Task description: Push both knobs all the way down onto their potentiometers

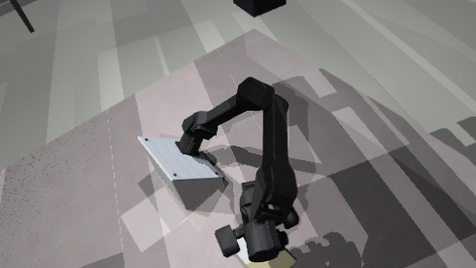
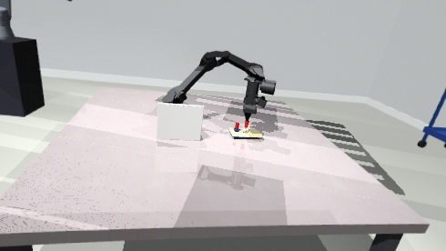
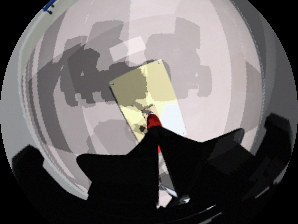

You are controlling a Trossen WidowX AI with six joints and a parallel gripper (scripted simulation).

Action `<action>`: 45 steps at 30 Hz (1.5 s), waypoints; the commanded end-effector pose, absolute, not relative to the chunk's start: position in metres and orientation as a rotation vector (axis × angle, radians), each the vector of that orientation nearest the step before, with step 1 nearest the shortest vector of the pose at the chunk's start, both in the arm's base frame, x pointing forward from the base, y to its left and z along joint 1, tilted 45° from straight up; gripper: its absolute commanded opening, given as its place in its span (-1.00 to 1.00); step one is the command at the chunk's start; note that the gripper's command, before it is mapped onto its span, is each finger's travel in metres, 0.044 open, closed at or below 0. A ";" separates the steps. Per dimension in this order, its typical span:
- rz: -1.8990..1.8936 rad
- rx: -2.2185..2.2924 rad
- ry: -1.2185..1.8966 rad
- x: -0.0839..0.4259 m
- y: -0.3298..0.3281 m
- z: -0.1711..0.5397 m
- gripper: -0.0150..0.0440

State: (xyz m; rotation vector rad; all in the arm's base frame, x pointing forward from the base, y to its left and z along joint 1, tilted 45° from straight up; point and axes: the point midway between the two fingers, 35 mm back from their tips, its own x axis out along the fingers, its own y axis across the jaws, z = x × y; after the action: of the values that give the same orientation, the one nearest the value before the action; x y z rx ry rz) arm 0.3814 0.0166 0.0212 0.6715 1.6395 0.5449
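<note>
The yellow circuit board stands low on the table; its edge shows in the top view. Two red knobs stand upright on it in the exterior view. The left knob is over a blue potentiometer. The right knob has a pale part under it; I cannot tell any gap there. My gripper is shut and empty, pointing down, its tips at the top of the right knob. In the wrist view a red knob shows just beyond the tips; the fingers hide much around it.
A white mount stands on the table under the arm's base, left of the board in the exterior view. A dark block stands off the table at the left. A blue frame is off the table at the right.
</note>
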 end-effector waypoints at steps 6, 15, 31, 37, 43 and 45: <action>0.548 0.672 1.639 0.382 0.022 0.018 -0.49; 0.548 0.672 1.639 0.381 0.025 0.015 -0.49; 0.548 0.672 1.639 0.381 0.027 0.013 -0.49; 0.548 0.672 1.639 0.381 0.027 0.013 -0.49; 0.548 0.672 1.639 0.381 0.027 0.012 -0.49; 0.548 0.672 1.639 0.381 0.027 0.012 -0.49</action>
State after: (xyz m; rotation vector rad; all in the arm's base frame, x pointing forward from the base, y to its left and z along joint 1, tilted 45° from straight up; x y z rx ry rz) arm 0.3801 0.0247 0.0131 0.6717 1.6397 0.5459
